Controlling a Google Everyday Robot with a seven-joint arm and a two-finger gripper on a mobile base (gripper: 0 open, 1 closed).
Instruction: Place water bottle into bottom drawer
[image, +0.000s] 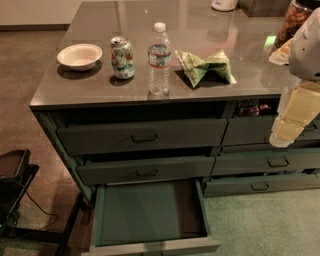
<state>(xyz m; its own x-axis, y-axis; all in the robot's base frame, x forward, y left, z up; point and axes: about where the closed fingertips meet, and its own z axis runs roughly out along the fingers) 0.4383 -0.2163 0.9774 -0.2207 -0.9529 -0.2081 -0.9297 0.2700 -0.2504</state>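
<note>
Presently upright on the bench (240, 92), the water bottle (159, 57) stands between the soda can (122, 57) at its 9 o'clock and the crumpled bag (205, 67) at 3. The bottom drawer (150, 212) lies open at 6. The tool (287, 127), fully open, hangs at frame 3 o'clock. A reach across may snag the bag or topple the bottle.

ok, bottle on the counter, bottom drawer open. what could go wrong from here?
1. The gripper hangs at the right edge, far from the water bottle; reaching across could sweep the chip bag.
2. The soda can stands close beside the bottle; a wide grasp may knock it.
3. The upper drawers look partly pulled out above the bottom drawer; the bottle might clip them.
</note>
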